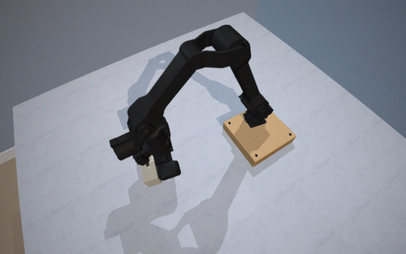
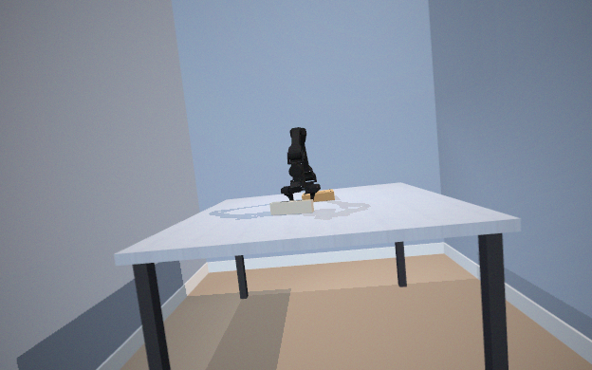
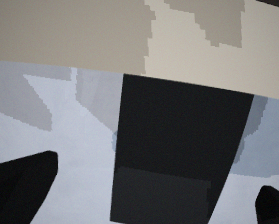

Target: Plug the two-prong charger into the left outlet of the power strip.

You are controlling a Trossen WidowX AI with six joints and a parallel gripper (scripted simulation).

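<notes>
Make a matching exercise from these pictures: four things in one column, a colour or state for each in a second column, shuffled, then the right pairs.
Things:
1. gripper
2. charger
3. power strip
4. base plate

Colour or state:
A. tan wood with dark screws at the corners
B. pale beige, long block lying on the table
C. open, holding nothing
D. dark block lying between the fingers, next to the strip

Pairs: 1-C, 2-D, 3-B, 4-A
</notes>
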